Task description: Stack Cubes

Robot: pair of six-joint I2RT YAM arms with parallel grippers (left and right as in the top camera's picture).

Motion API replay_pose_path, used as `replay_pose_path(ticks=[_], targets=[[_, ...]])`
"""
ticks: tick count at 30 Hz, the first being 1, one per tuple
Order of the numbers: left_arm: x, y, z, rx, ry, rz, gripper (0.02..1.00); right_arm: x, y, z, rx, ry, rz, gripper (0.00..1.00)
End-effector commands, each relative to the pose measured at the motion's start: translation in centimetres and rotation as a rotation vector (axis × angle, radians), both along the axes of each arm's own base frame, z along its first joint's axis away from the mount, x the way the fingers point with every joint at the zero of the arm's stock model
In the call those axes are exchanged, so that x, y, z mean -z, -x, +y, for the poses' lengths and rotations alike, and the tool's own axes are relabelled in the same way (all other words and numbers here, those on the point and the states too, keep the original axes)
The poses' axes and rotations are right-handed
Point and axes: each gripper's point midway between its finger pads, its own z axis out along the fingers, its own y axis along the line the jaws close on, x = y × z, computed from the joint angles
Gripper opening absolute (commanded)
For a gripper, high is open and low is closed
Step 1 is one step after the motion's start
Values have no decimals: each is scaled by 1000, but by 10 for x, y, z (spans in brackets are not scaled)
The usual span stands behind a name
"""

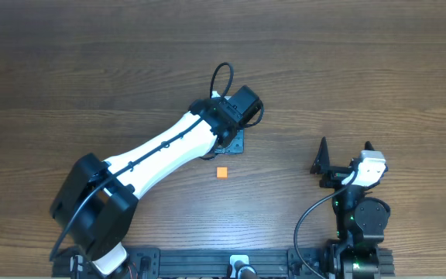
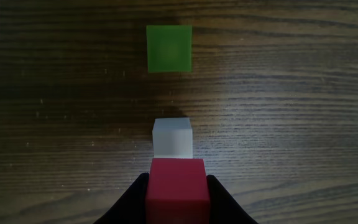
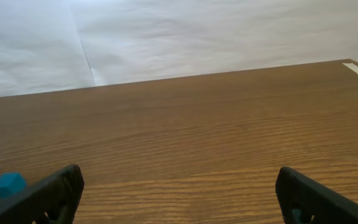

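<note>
Wooden table (image 2: 291,93) underlies left end effector (image 2: 176,188) gripping red cube (image 2: 177,177)

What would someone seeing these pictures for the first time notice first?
The red cube clamped in the left gripper stands out, with a white cube just beyond it and a green cube farther on. Next comes the small orange cube lying alone on the table beside the left arm.

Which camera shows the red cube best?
The left wrist view: the red cube sits close up between the fingers. From above, the left arm covers it; the right wrist view faces elsewhere.
</note>
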Motion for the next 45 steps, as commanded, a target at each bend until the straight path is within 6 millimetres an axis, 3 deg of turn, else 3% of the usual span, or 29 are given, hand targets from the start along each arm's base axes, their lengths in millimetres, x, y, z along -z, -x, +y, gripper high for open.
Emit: replay_pose_path(ticks=[1,7,45], targets=[[8,-6,2,-10,-23,3,40,1,0,-3,15,8,0,993],[19,-5,4,-32,-40,24,40,1,0,-3,15,8,0,993],[29,-13,6,-92,-47,14,40,1,0,-3,15,8,0,991]])
